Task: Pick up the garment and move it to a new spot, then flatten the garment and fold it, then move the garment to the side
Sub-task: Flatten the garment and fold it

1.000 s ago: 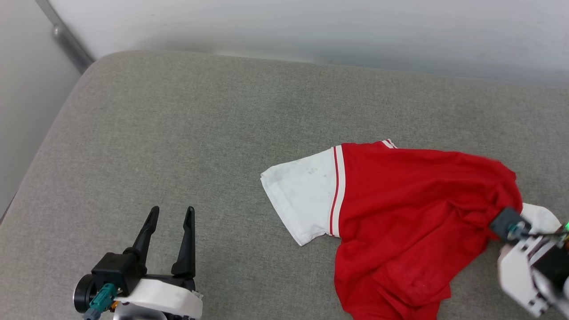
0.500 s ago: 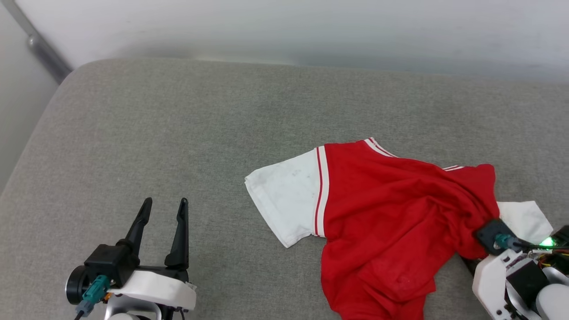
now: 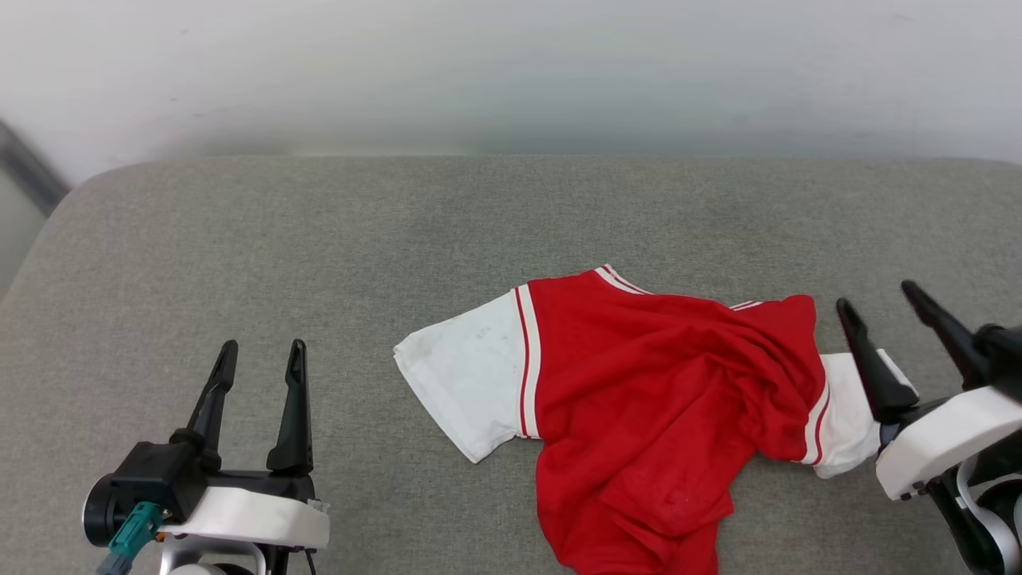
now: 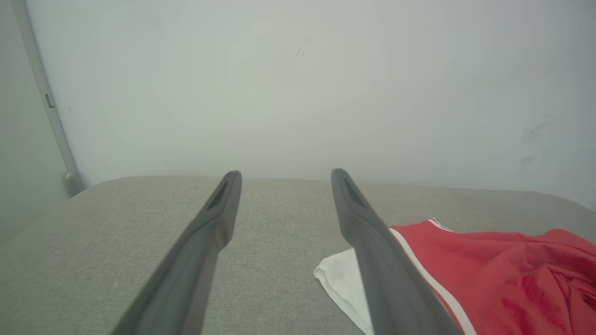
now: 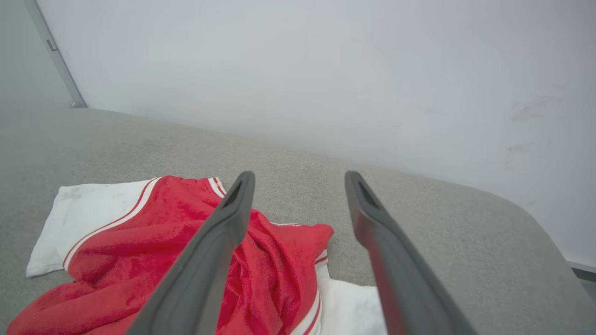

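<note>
Nearest me, by the near edge of the grey cushion (image 3: 319, 239), my left claw (image 3: 263, 345) sits at the lower left. Its two dark fingers are spread open, pointing away from me, with nothing between them. My right claw (image 3: 876, 295) sits at the lower right, also spread open and holding nothing.

Between them, in the right half of the cushion, lies the red jersey (image 3: 655, 399). It is crumpled rather than flat. Its long axis runs left to right, from one white sleeve to the other, and the bunched red body trails toward the near edge.

The right claw is much the nearer of the two. Its inner finger crosses the right-hand white sleeve in the head view, but I cannot tell whether it touches the cloth. From that claw the jersey lies to the left and slightly nearer me. The left claw is well apart from the jersey, and the left-hand white sleeve lies off to its right and a little farther out.

Beyond the jersey is bare grey cushion up to the far edge, then a plain pale wall (image 3: 511, 72).

I judge that flattening comes next, with each claw taking the sleeve on its own side.
</note>
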Robot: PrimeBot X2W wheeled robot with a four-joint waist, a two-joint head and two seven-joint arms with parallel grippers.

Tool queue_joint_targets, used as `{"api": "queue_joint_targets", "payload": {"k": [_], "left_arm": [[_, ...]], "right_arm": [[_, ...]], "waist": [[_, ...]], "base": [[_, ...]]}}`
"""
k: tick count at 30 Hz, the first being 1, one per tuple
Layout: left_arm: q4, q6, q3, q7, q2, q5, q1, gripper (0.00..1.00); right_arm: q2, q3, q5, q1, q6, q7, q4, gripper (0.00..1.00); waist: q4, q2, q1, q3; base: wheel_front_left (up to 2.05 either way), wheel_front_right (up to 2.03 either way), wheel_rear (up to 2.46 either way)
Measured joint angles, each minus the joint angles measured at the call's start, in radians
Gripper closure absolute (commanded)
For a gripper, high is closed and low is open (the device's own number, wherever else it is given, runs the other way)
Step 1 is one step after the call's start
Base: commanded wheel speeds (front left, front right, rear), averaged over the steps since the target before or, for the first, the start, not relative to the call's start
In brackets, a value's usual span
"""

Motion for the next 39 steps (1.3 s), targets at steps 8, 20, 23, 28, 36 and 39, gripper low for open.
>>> {"api": "queue_joint_targets", "payload": {"k": [8, 20, 23, 28, 36, 39], "left_arm": [[-0.008, -0.005, -0.021, 0.000, 0.002, -0.023, 0.003, 0.00], [0.020, -0.009, -0.260, 0.260, 0.265, -0.167, -0.143, 0.00], [0.020, -0.009, -0.327, 0.433, 0.332, -0.268, -0.239, 0.00], [0.044, -0.010, -0.417, 0.731, 0.454, -0.416, -0.397, 0.00], [0.130, -0.010, -0.507, 0.972, 0.546, -0.531, -0.563, 0.00], [0.169, -0.010, -0.533, 1.005, 0.553, -0.545, -0.590, 0.00]], "right_arm": [[0.157, -0.122, -0.017, 0.066, 0.000, -0.153, -0.065, 0.00], [0.222, -0.175, -0.078, 0.063, 0.000, -0.234, -0.083, 0.00], [0.234, -0.191, -0.084, 0.051, 0.000, -0.246, -0.089, 0.00], [0.246, -0.181, -0.092, 0.041, 0.000, -0.259, -0.089, 0.00], [0.259, -0.181, -0.101, 0.014, 0.000, -0.290, -0.068, 0.00], [0.264, -0.180, -0.102, 0.003, 0.000, -0.301, -0.061, 0.00]], "waist": [[-0.029, 0.0000, 0.0000, 0.004], [-0.077, 0.0000, 0.0000, 0.055], [-0.084, 0.0000, 0.0000, 0.084], [-0.095, 0.0000, 0.0000, 0.139], [-0.132, 0.0000, 0.0000, 0.232], [-0.144, 0.0000, 0.0000, 0.260]], "base": [[0.00, 0.00, 0.00], [0.00, 0.00, 0.00], [0.00, 0.00, 0.00], [0.00, 0.00, 0.00], [0.00, 0.00, 0.00], [0.00, 0.00, 0.00]]}}
